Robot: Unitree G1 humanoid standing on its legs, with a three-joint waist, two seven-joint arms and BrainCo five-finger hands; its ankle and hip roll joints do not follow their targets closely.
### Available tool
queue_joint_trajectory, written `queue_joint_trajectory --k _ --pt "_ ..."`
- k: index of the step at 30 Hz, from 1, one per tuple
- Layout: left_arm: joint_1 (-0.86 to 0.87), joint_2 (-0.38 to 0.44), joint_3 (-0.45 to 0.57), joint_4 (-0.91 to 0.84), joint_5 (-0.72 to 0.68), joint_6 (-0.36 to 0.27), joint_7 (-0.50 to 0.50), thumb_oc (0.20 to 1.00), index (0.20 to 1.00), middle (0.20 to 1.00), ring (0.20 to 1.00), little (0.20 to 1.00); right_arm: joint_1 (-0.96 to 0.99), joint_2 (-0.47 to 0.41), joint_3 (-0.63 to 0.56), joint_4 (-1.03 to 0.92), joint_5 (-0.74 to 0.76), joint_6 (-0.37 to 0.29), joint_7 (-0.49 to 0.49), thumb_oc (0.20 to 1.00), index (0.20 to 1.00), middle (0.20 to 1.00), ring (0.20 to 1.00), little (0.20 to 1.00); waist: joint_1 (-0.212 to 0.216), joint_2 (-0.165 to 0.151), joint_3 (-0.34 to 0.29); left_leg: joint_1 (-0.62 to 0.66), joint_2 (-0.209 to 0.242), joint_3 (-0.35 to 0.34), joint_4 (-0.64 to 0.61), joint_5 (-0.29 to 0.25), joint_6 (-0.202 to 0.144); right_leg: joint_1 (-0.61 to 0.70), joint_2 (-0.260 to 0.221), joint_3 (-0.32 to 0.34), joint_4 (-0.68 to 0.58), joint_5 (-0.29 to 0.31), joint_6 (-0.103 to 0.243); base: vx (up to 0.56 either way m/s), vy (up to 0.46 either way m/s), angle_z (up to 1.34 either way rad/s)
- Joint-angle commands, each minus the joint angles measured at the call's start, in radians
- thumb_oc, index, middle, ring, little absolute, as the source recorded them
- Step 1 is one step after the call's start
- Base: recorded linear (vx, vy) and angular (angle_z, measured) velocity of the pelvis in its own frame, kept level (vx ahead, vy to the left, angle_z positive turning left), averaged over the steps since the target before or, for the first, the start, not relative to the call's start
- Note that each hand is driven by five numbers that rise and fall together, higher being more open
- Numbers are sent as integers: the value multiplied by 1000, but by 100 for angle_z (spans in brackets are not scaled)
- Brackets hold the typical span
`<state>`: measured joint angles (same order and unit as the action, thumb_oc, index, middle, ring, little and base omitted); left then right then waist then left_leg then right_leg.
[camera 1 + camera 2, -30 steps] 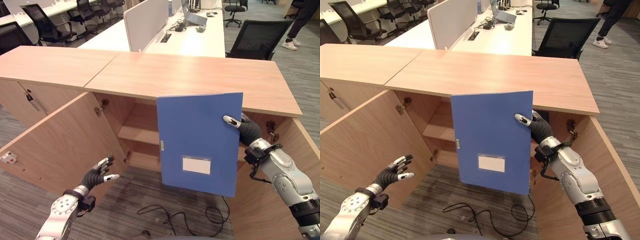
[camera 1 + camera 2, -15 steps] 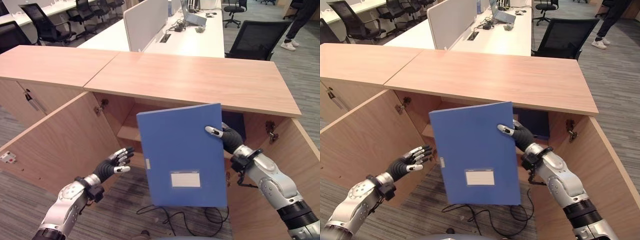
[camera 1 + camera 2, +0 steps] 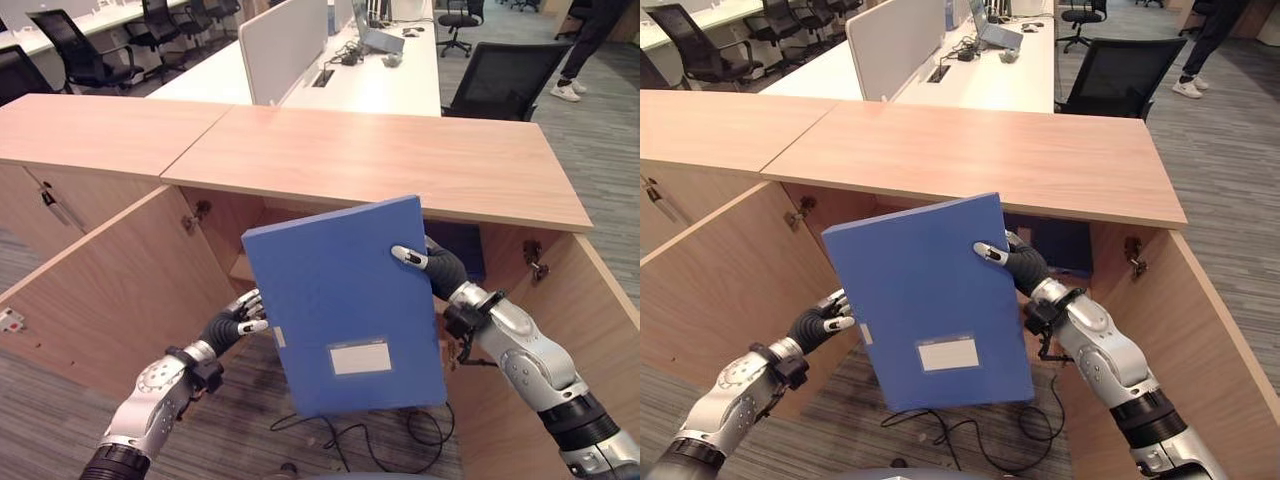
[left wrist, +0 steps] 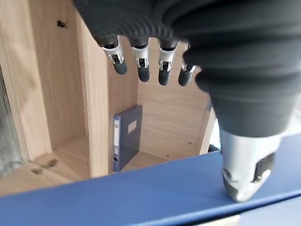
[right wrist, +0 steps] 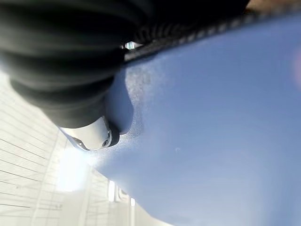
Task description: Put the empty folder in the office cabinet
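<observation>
A blue folder [image 3: 340, 300] with a white label hangs tilted in front of the open wooden cabinet [image 3: 380, 150]. My right hand [image 3: 435, 270] is shut on its upper right edge, with the thumb [image 5: 94, 134] pressed on the front face [image 5: 211, 141]. At the folder's left edge is my left hand [image 3: 235, 320]. Its thumb [image 4: 242, 165] rests on the folder's rim [image 4: 117, 202], and its fingers [image 4: 141, 61] stay straight and reach past it. The folder hides much of the cabinet's inside.
Both cabinet doors stand wide open, the left [image 3: 110, 290] and the right [image 3: 600, 330]. A dark binder [image 4: 124, 136] lies flat inside on the cabinet shelf. Behind are a neighbouring cabinet [image 3: 90, 125], desks, a black chair [image 3: 500, 80] and a person's legs [image 3: 580, 50].
The folder has moved left and down and has tilted. My left hand has risen from low by the left door to the folder's left edge. My right hand has kept its hold.
</observation>
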<state>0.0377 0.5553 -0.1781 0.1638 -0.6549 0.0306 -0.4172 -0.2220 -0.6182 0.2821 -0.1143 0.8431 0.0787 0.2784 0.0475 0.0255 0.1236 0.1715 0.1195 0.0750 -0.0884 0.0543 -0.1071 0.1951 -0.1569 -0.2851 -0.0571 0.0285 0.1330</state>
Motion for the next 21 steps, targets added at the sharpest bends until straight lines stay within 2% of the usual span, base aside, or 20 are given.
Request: queue_joint_trajectory --k 1,3,11,21 --pt "-135 -33 -87 -8 -22 -30 5 1000 1000 1000 1000 1000 -135 125 99 -72 81 -40 42 200 200 200 200 200 1 -48 -40 -5 -1 -17 10 -57 -6 -57 -82 25 105 -36 65 0 0 0" --pt "-144 -58 -108 0 -36 -22 11 1000 1000 1000 1000 1000 -154 143 116 -67 78 -39 36 200 200 200 200 200 1 -48 -39 -7 -2 -18 11 -57 -4 -57 -81 26 104 -36 64 0 0 0" --pt "-152 -74 -129 -5 -52 -11 10 1000 1000 1000 1000 1000 -179 146 124 -44 45 -40 27 200 200 200 200 200 2 -48 -39 -8 -5 -21 9 -58 -2 -58 -78 24 102 -36 62 0 0 0" --pt "-106 -74 -155 -105 -130 18 -30 1000 1000 1000 1000 1000 -187 91 65 62 -78 -53 14 200 200 200 200 200 17 -50 -37 -14 -10 -37 8 -61 3 -53 -80 11 102 -38 63 0 -1 1"
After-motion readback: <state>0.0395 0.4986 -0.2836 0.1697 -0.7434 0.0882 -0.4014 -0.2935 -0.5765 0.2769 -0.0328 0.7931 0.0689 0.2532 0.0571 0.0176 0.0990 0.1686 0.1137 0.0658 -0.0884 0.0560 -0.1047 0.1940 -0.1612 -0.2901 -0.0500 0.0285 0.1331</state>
